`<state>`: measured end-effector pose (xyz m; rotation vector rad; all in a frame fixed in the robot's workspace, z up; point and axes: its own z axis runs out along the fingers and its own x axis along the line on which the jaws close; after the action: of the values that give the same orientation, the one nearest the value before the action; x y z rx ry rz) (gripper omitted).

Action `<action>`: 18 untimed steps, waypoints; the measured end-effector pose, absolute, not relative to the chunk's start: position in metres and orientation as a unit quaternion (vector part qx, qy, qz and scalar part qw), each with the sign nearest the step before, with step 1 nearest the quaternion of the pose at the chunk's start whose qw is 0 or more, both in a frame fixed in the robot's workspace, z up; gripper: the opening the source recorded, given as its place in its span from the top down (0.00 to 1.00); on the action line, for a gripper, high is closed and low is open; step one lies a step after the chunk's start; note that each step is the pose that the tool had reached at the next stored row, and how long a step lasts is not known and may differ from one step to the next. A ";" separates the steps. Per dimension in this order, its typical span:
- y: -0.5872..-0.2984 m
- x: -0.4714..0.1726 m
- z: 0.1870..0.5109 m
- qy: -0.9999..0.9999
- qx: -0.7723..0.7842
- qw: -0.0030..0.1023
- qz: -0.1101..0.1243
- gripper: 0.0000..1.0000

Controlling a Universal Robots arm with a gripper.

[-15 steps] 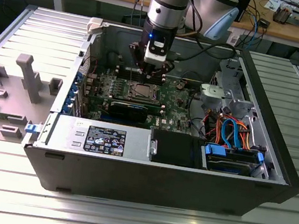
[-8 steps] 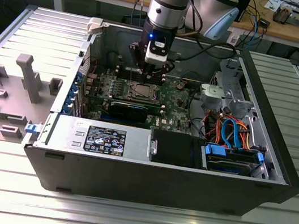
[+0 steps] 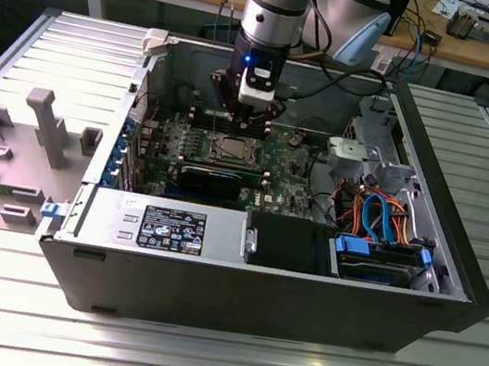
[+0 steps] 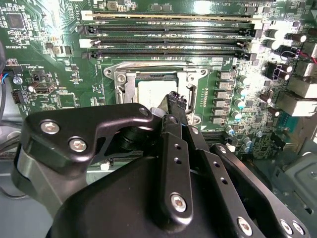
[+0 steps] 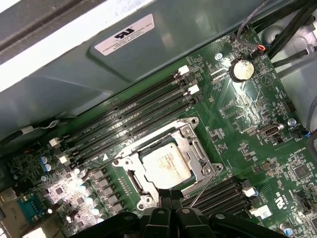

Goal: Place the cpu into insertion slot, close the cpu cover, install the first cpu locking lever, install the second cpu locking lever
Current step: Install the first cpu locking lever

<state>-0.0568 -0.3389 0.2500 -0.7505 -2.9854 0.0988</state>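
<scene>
Hovering just above the socket, black metal pincer [image 5: 171,197] — fingertips pinched together, clenched on nothing visible. Seated in the insertion slot [image 5: 148,186]: flat square cpu [image 5: 166,166], matte silvery-grey, framed by the thin silvery cpu cover [image 5: 198,153] lying down around it. Green circuit board [image 5: 247,114] inside grey steel case [image 3: 412,305], on ribbed aluminium tabletop [image 3: 224,358].

Your arm [image 3: 277,1] comes straight down, wrist vertical. The gripper [image 3: 238,127] points downward. Its fingers [image 4: 174,101] are pressed together at the tips, nothing between them.
</scene>
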 end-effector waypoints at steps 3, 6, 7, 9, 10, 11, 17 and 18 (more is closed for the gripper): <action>-0.339 -0.057 0.250 -0.970 -0.240 0.031 0.032 0.89; -0.339 -0.057 0.250 -0.971 -0.236 0.031 0.032 0.89; -0.339 -0.057 0.250 -0.971 -0.235 0.031 0.032 0.89; -0.339 -0.057 0.250 -0.972 -0.233 0.030 0.032 0.89; -0.339 -0.057 0.250 -0.972 -0.231 0.030 0.032 0.89; -0.339 -0.057 0.250 -0.972 -0.230 0.030 0.032 0.89; -0.339 -0.057 0.250 -0.974 -0.221 0.030 0.033 0.89; -0.339 -0.057 0.250 -0.974 -0.221 0.030 0.033 0.89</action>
<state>-0.0568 -0.3389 0.2500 -0.6802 -3.0036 0.1010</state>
